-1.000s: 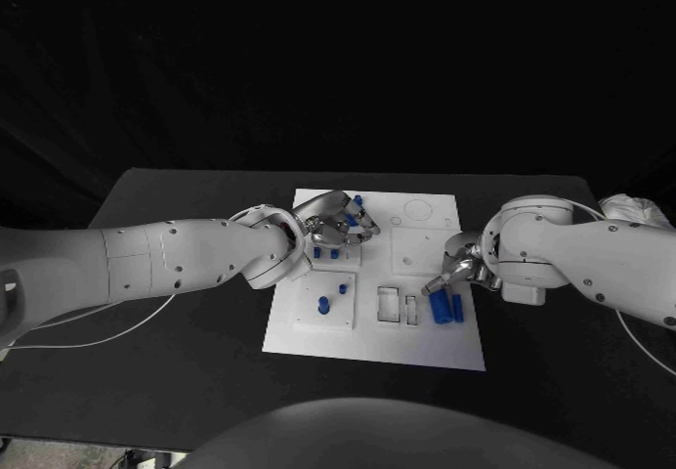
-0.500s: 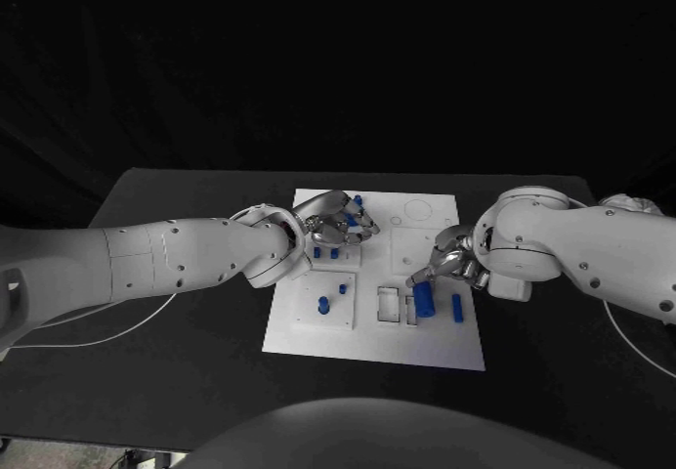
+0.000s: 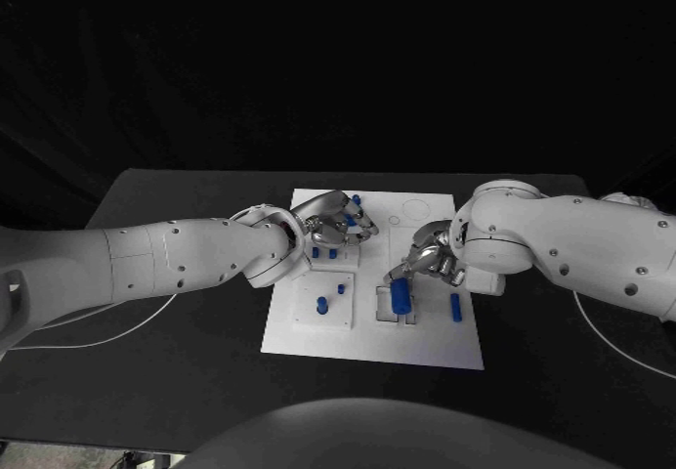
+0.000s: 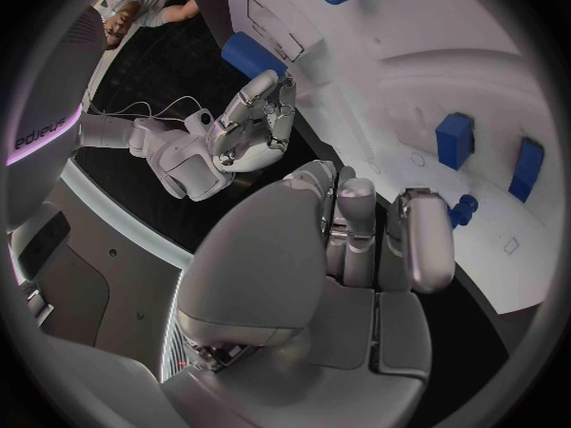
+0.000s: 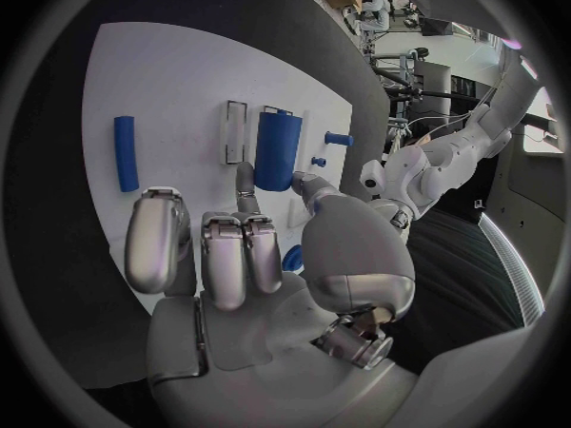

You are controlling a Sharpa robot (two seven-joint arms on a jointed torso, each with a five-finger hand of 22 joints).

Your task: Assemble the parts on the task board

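Note:
The white task board (image 3: 443,342) lies mid-table. My right hand (image 3: 427,262) (image 5: 226,247) pinches one end of a thick blue cylinder (image 3: 401,295) (image 5: 276,152) between thumb and finger. The cylinder hangs over the framed slots (image 3: 385,311) (image 5: 236,133). A thin blue bar (image 3: 455,307) (image 5: 125,152) lies on the board to the right of the slots. My left hand (image 3: 335,227) (image 4: 357,228) hovers over the board's far left part, its fingers curled, holding nothing. Two blue blocks (image 3: 325,253) (image 4: 455,140) stand in the board just below that hand.
Two more blue parts (image 3: 321,304) (image 3: 343,289) sit in the board's near-left panel, and a blue peg (image 3: 357,200) stands at the board's far edge. Black table (image 3: 169,313) surrounds the board on all sides. A white cable (image 3: 99,337) trails at the left.
My right hand has carried the thick blue cylinder leftward, from beside the thin bar to above the slots. The left hand has held still.

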